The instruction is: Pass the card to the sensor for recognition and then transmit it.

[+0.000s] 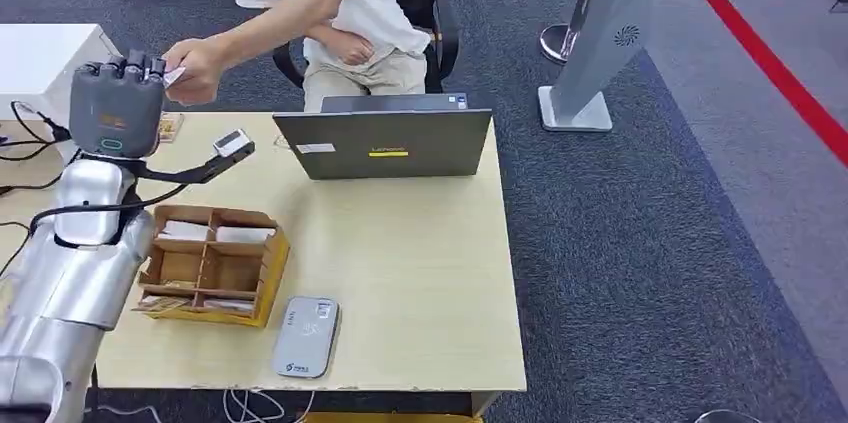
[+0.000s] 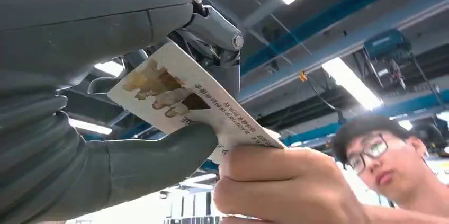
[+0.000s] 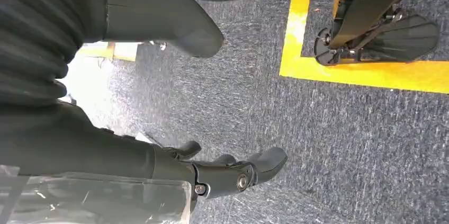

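Note:
My left hand [image 1: 117, 108] is raised over the table's far left corner. In the left wrist view it pinches a white printed card [image 2: 180, 94] between thumb and fingers [image 2: 153, 158]. A seated person reaches across, and their hand [image 2: 280, 187] grips the card's other end; the card [image 1: 175, 74] shows as a sliver between the two hands. The grey card sensor [image 1: 306, 336] lies flat near the table's front edge, well away from the card. My right hand [image 3: 174, 163] hangs over the carpet, its fingers apart and holding nothing.
A wooden divided box [image 1: 213, 263] with cards stands to the right of my left arm. An open laptop [image 1: 385, 143] sits at the table's far edge before the person. Cables lie at the left, and a grey floor stand [image 1: 600, 33] rises at the back right.

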`<state>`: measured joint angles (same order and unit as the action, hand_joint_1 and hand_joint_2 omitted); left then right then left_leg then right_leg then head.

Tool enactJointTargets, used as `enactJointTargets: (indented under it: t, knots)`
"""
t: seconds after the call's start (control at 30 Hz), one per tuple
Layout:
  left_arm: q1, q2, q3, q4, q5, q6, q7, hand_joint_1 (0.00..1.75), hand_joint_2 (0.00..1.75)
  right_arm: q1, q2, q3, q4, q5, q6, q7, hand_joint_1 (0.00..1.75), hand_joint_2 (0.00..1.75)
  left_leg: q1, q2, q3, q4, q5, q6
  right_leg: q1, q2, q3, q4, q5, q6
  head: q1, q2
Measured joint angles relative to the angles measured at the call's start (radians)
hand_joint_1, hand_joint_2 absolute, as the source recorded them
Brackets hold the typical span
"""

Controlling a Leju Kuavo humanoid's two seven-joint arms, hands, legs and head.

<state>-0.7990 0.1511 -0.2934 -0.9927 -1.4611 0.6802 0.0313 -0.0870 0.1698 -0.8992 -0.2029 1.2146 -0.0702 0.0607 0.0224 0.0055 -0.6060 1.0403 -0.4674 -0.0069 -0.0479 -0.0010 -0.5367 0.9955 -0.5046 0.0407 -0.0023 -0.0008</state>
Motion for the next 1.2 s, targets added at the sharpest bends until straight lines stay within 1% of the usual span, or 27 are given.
enactJointTargets:
  t: [0.17,0.23,0.5,0.63,0.73,0.83,0.87,0.93,1.03,1.13,1.2]
  knots:
    - [-0.001,-0.005,0.001,0.017,0.020,-0.003,-0.003,0.00,1.75,0.000,0.000,0.003,0.002,0.000,0.000,-0.002,0.00,1.75,0.000,0.000,-0.002,0.000,0.000,0.000,0.000,0.001,-0.002,0.000,0.000,0.000,0.000,0.000]
    - [-0.001,-0.005,0.001,0.018,0.035,-0.008,-0.013,0.00,1.75,0.000,0.000,0.003,0.003,0.000,0.000,-0.002,0.00,1.75,0.000,0.000,-0.002,0.000,0.000,0.000,0.000,0.000,-0.002,0.000,0.000,0.000,0.000,0.000]
    - [-0.005,-0.006,0.001,0.016,0.050,-0.010,-0.025,0.00,1.75,0.000,0.000,0.004,0.003,0.000,-0.001,-0.003,0.00,1.75,0.000,0.000,-0.002,0.000,0.000,0.000,0.000,0.000,-0.002,0.000,0.000,0.000,0.000,0.000]
    - [0.023,-0.011,0.001,-0.024,0.079,-0.010,-0.037,0.00,1.75,0.001,0.000,0.004,0.003,-0.011,-0.006,-0.006,0.00,1.75,0.000,0.000,-0.002,0.000,0.000,0.000,0.000,0.000,-0.001,0.000,0.000,0.000,-0.001,0.000]
    - [0.087,-0.016,0.001,-0.119,0.124,-0.008,-0.047,0.00,1.75,0.002,0.000,0.004,0.003,-0.026,-0.019,-0.012,0.00,1.75,-0.001,0.000,-0.002,0.000,0.000,0.000,0.000,0.000,-0.001,0.000,0.000,0.000,0.000,0.000]
    - [0.198,-0.021,0.001,-0.262,0.162,-0.011,-0.055,0.00,1.75,0.007,0.001,0.001,0.004,-0.047,-0.032,-0.019,0.00,1.75,-0.001,0.000,-0.002,0.000,-0.001,0.000,-0.001,0.001,-0.001,0.000,0.000,0.001,0.001,0.000]
    - [0.238,-0.021,0.001,-0.305,0.173,-0.021,-0.055,0.00,1.75,0.007,0.002,-0.001,0.004,-0.055,-0.036,-0.020,0.00,1.75,-0.001,0.001,-0.002,0.000,-0.001,0.001,-0.001,0.001,-0.002,0.000,-0.001,0.001,0.001,0.000]
    - [0.300,-0.019,0.001,-0.395,0.188,-0.069,-0.053,0.00,1.75,0.008,0.002,-0.011,0.004,-0.072,-0.043,-0.023,0.00,1.75,-0.001,0.001,-0.002,0.000,-0.002,0.001,-0.001,0.001,-0.002,0.000,-0.001,0.000,0.001,0.000]
    - [0.417,0.003,0.001,-0.530,0.224,-0.146,-0.050,0.00,1.75,0.011,0.003,-0.029,0.004,-0.097,-0.055,-0.024,0.00,1.75,-0.001,0.001,-0.001,-0.001,-0.002,0.000,0.000,0.001,-0.002,0.000,-0.002,0.000,0.000,0.000]
    - [0.504,0.025,0.001,-0.624,0.247,-0.215,-0.044,0.00,1.75,0.016,0.003,-0.048,0.003,-0.108,-0.053,-0.030,0.00,1.75,0.000,0.000,-0.002,-0.001,-0.002,0.000,0.000,0.000,-0.002,0.000,-0.002,0.000,0.000,0.000]
    - [0.548,0.043,0.001,-0.669,0.273,-0.265,-0.039,0.00,1.75,0.018,0.002,-0.057,0.002,-0.117,-0.044,-0.037,0.00,1.75,0.000,0.001,-0.001,-0.001,-0.002,0.000,0.000,0.000,-0.002,0.000,-0.002,0.000,0.000,0.000]
